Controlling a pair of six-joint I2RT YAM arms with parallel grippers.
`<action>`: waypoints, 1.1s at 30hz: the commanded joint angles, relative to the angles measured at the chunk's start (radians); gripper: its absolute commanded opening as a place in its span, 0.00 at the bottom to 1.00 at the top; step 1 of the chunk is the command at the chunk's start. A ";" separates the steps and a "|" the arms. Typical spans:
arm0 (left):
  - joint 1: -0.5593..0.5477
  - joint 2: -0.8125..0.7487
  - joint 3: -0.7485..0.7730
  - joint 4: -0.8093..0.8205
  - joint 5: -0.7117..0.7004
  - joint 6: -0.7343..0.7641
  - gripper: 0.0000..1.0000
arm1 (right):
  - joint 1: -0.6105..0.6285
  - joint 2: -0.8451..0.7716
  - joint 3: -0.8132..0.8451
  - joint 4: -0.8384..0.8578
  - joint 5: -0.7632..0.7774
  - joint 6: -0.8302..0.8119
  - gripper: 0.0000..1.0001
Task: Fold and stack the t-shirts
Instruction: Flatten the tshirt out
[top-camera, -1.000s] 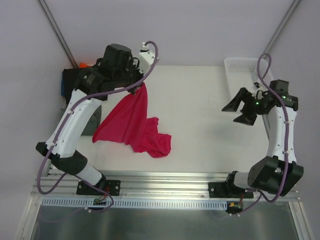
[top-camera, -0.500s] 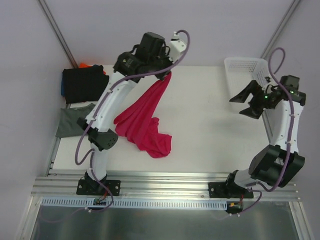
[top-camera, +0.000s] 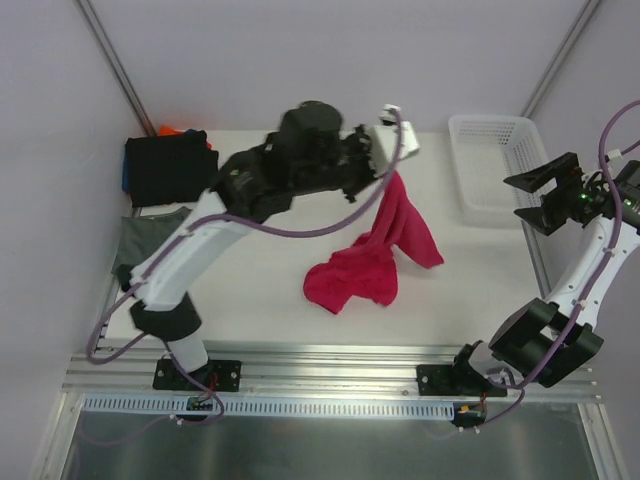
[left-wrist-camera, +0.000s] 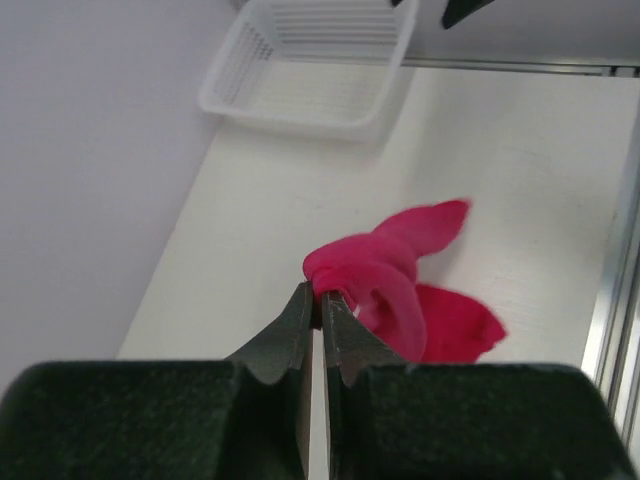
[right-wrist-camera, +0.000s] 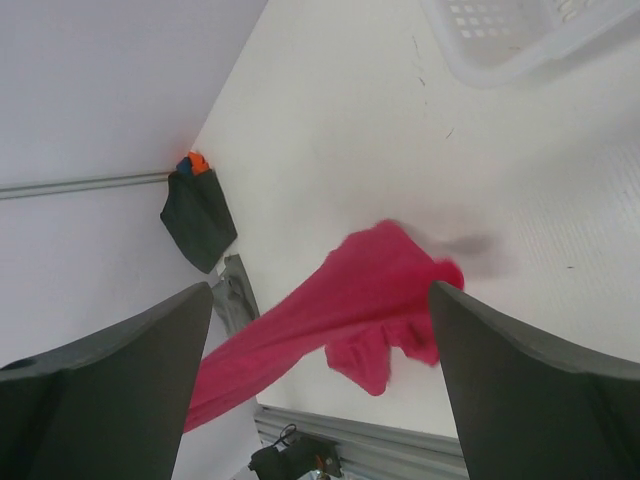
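Crimson t-shirt, clamped in the left hand, has swung rightward; the right hand gapes empty.

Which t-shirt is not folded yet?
The crimson-pink cloth t-shirt, dangling crumpled from the left gripper, jaws shut; the black cloth t-shirt and grey-green cloth t-shirt lie folded.
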 joint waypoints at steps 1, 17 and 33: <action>0.093 -0.279 -0.210 0.105 -0.121 0.090 0.00 | -0.004 -0.029 -0.018 0.028 -0.042 0.035 0.94; 0.308 -0.128 -0.223 -0.041 -0.098 0.091 0.00 | 0.010 -0.049 -0.041 0.017 -0.022 0.008 0.94; 0.210 0.018 0.081 0.134 0.065 0.282 0.00 | 0.004 -0.055 -0.051 0.046 -0.048 0.034 0.94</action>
